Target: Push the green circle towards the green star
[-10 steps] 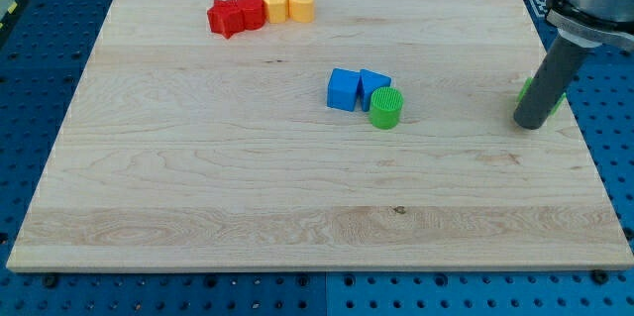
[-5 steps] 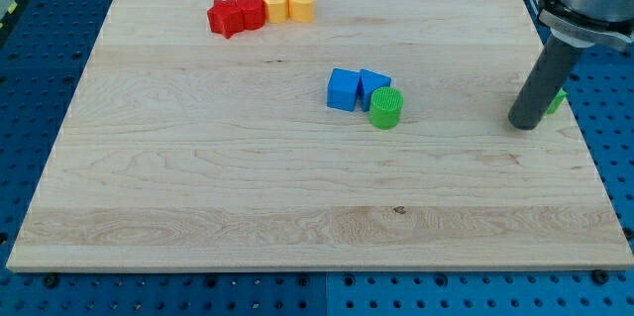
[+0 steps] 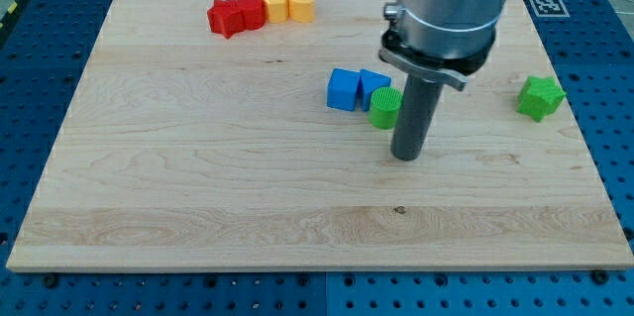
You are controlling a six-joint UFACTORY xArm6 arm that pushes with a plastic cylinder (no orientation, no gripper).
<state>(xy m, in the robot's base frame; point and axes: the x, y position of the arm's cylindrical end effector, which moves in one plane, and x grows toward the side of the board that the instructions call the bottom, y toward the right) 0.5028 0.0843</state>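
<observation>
The green circle (image 3: 383,108) stands near the board's middle, touching two blue blocks on its left. The green star (image 3: 540,97) sits near the board's right edge. My tip (image 3: 406,156) rests on the board just right of and below the green circle, and the rod hides the circle's right side. The star lies well to the tip's right.
Two blue blocks (image 3: 344,89) (image 3: 371,85) sit side by side left of the circle. Two red blocks (image 3: 235,14) and two yellow blocks (image 3: 288,5) form a row at the board's top left. The wooden board (image 3: 198,187) ends at a blue perforated table.
My tip has swept left from beside the green star to just below and right of the green circle. The star is now uncovered. No block has moved.
</observation>
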